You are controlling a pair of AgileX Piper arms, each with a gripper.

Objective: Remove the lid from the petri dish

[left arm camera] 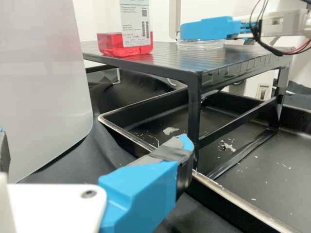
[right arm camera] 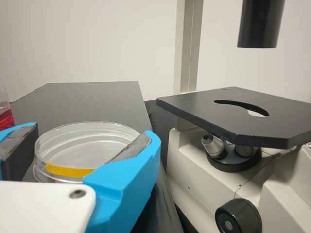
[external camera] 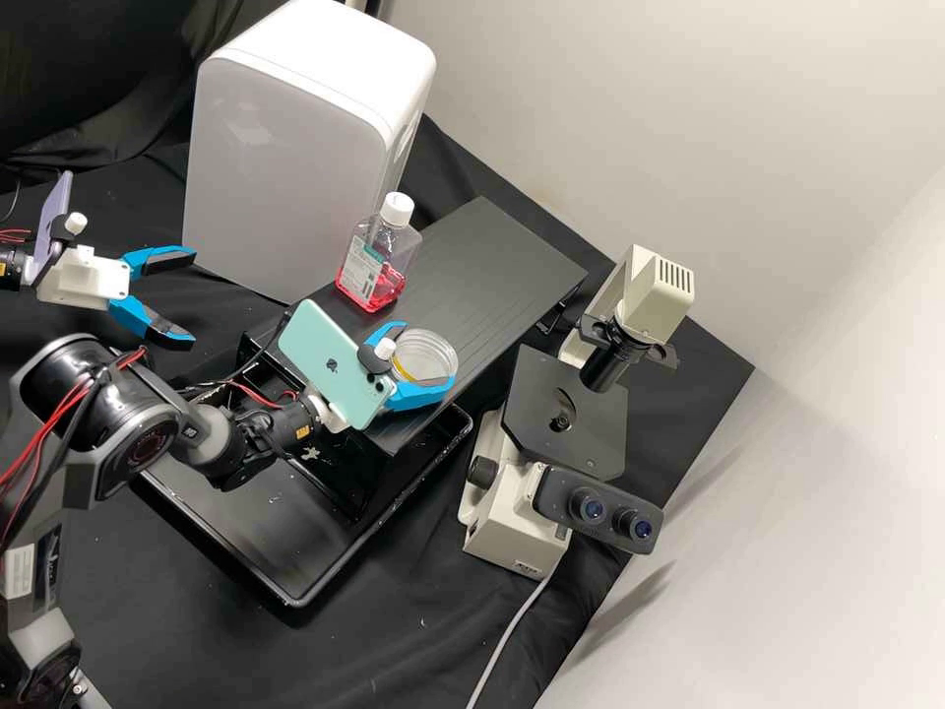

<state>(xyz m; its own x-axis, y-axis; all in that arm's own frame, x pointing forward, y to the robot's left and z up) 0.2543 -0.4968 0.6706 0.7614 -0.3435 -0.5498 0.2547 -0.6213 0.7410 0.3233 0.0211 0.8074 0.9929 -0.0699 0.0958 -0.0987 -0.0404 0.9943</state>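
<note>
A clear petri dish (external camera: 425, 354) with its lid on rests at the near corner of a black raised shelf (external camera: 492, 266). My right gripper (external camera: 428, 353) straddles the dish at lid height. In the right wrist view both pads (right arm camera: 129, 148) press against the rim of the dish (right arm camera: 82, 145), so the right gripper is shut on the lid. The dish stands flat on the shelf. My left gripper (external camera: 187, 298) hangs open and holds nothing, off to the left beside the white box. From there the left wrist view looks across at the dish (left arm camera: 200, 44) and at one left finger (left arm camera: 146, 184).
A flask of red liquid (external camera: 374, 261) stands on the shelf behind the dish. The shelf sits in a black tray (external camera: 295, 551). A tall white box (external camera: 295, 138) is at the back left. A microscope (external camera: 561, 463) stands right of the shelf, its stage (right arm camera: 243, 116) close to the dish.
</note>
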